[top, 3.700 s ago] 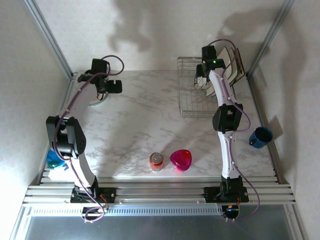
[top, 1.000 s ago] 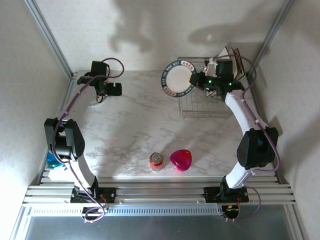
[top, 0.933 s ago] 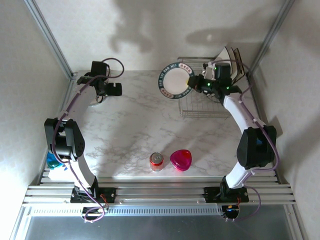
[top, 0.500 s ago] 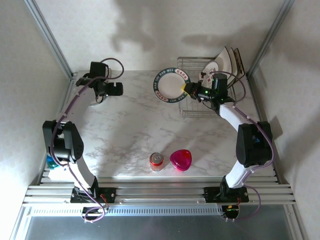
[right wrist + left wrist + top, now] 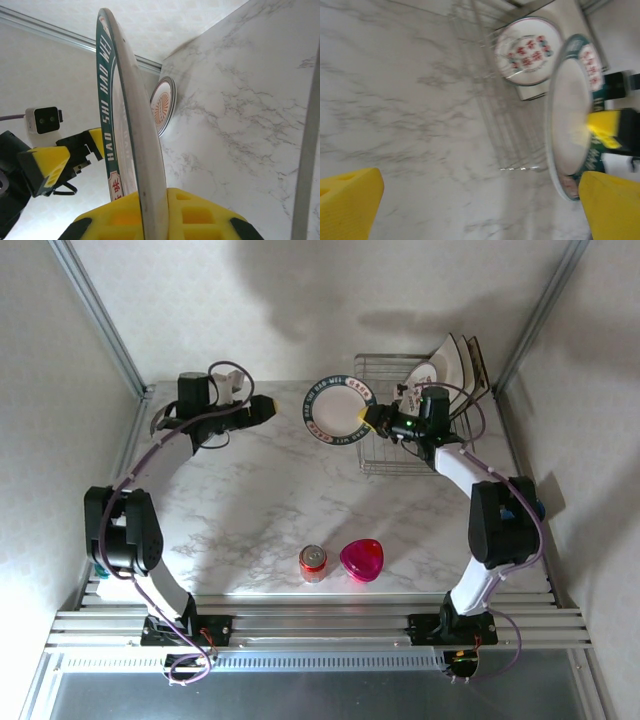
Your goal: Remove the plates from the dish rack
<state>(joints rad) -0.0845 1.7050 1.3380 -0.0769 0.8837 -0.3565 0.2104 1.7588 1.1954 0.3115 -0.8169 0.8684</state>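
Closest to you on the marble table [image 5: 250, 500] stands a soda can [image 5: 313, 563]. Just beside it on the right lies a pink heart-shaped dish [image 5: 361, 560].

Look farther back and you find both arms reaching in toward the middle. Your left gripper [image 5: 262, 407] is let go. Its yellow fingers [image 5: 347, 202] stand wide apart with nothing between them. It points at the round plate [image 5: 338, 410] and is near it, but it does not touch it.

Your right gripper [image 5: 372, 420] is pinched tight on the rim of that round plate. The plate is white with a green rim and red marks. It is up in the air, held roughly flat, between your two grippers, just at the left side of the dish rack [image 5: 385, 458].

In the back of the rack you can see one more round plate [image 5: 420, 376]. It leans on the square cream plates [image 5: 455, 358] behind it.

Another round plate with an orange middle [image 5: 162, 106] lies on the table at the far left.
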